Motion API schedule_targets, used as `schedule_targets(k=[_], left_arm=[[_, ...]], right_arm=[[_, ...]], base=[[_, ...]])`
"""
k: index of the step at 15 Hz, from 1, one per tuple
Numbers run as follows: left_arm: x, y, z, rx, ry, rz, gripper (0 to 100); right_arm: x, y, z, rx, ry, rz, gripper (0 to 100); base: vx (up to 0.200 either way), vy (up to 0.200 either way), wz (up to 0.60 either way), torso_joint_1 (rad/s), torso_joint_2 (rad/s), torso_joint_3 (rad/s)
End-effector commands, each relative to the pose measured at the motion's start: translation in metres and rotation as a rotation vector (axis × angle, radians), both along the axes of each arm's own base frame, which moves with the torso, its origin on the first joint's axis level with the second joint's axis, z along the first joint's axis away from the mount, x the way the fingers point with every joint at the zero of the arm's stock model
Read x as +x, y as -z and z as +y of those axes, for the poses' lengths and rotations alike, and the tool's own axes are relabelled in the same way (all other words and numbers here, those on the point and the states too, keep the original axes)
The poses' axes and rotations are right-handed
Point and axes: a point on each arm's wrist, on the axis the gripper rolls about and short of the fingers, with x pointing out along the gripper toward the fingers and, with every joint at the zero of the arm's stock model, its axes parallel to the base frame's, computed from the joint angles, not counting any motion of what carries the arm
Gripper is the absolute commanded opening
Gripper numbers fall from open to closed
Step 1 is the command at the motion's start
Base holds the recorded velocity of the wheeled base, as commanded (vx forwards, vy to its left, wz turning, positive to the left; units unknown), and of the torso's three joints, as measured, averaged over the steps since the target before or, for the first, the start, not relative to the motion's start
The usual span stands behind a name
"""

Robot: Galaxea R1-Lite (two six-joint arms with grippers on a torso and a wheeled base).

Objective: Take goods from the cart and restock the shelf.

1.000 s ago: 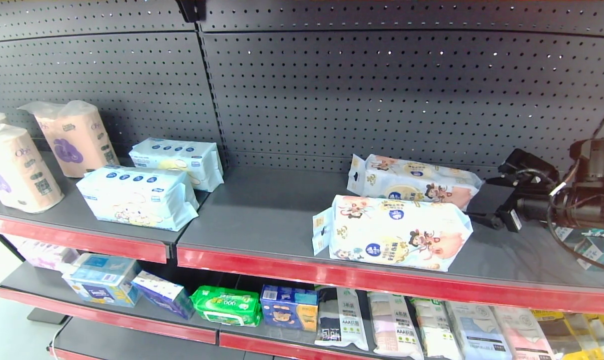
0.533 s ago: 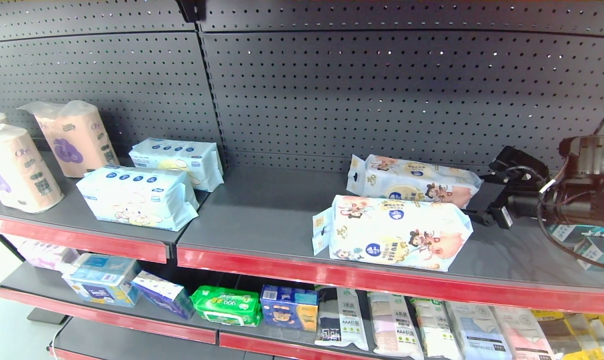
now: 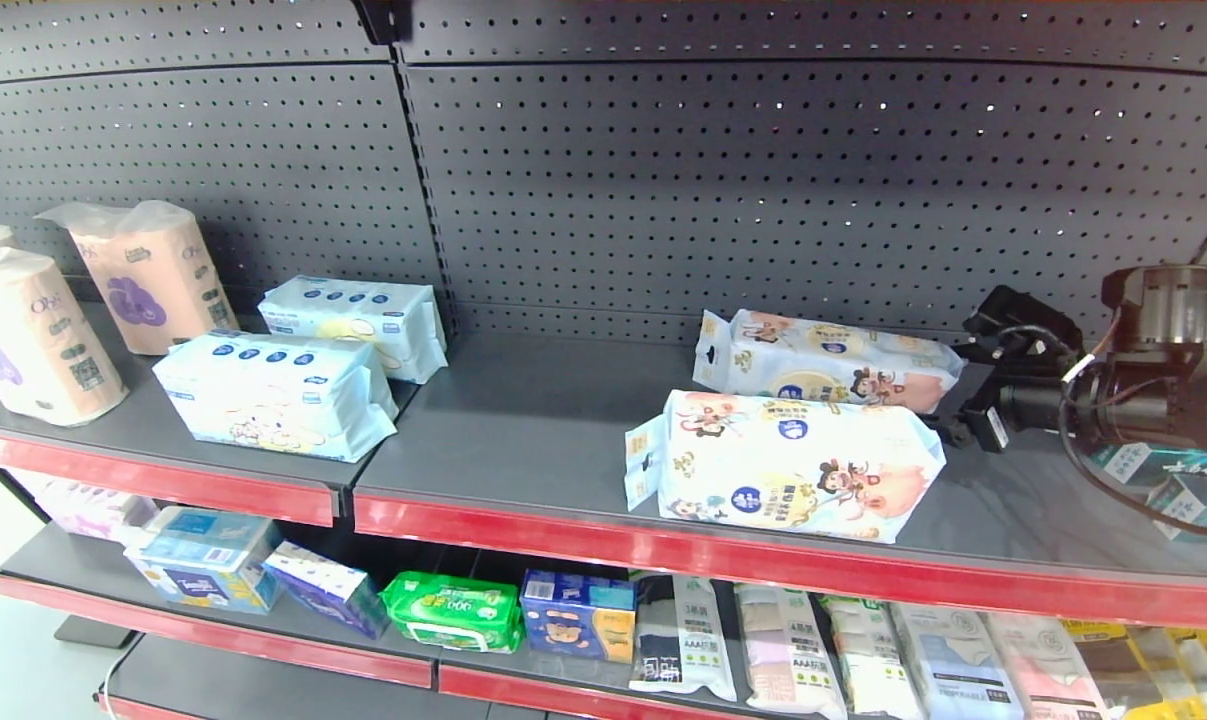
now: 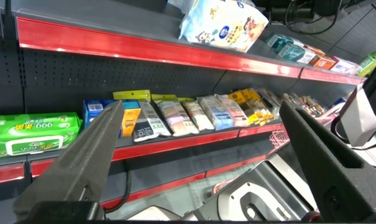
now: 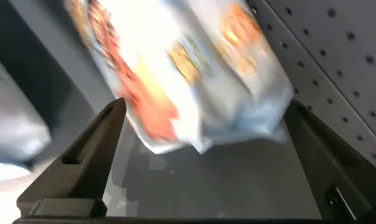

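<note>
Closest to me, held low in front of the lower shelves, my left pincer (image 4: 199,107) is spread wide with nothing in it. Past its tips runs the lower shelf (image 3: 213,635), lined with a green wipes pack (image 4: 29,134), a small blue box (image 3: 576,612) and a row of slim sachets (image 3: 793,650) lying side by side.

Above that is the upper shelf (image 3: 523,420), grey on top with a red front lip. At its front edge, to my right of the middle, the front tissue pack (image 3: 793,465) lies flat on its long side. Just behind it and parallel to it lies the rear tissue pack (image 3: 828,362), printed with the same cartoon pattern and close to the back wall.

My right pincer (image 5: 205,109) is at that rear pack's right-hand end, low over the shelf and pointing along it. It is spread wide and grips nothing. The pack's end sits in the gap, just between the tips, and neither finger touches it.

Farther to my left on the same shelf are two blue-and-white tissue packs (image 3: 278,395), one behind the other, then wrapped paper rolls (image 3: 38,335) standing upright. The dark pegboard wall (image 3: 763,200) stands behind everything.
</note>
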Motion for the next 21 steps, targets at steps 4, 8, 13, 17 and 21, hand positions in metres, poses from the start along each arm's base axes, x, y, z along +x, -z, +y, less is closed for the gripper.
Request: schedule_targets(k=[4,8,13,17,21], left_arm=[[0.000,0.000,0.000,-0.001,0.000,0.000,100],[0.000,0.000,0.000,0.000,0.000,0.001,100],[0.000,0.000,0.000,0.000,0.000,0.001,100],[0.000,0.001,0.000,-0.001,0.002,0.005,100],[0.000,0.001,0.000,-0.001,0.002,0.005,100]], right_arm=[[0.002,-0.001,0.009,0.014,-0.015,0.003,100],[0.004,-0.002,0.009,0.016,-0.015,-0.003,100],[-0.008,0.010,-0.012,-0.001,0.041,0.039,100],[-0.002,0.011,-0.029,-0.019,0.111,0.036,100],[0.006,0.010,-0.032,-0.041,0.146,0.026,100]], base=[[0.000,0.000,0.00,0.000,0.00,0.000],[0.000,0.000,0.00,0.000,0.00,0.000],[0.000,0.000,0.00,0.000,0.00,0.000],[0.000,0.000,0.00,0.000,0.00,0.000],[0.000,0.000,0.00,0.000,0.00,0.000]])
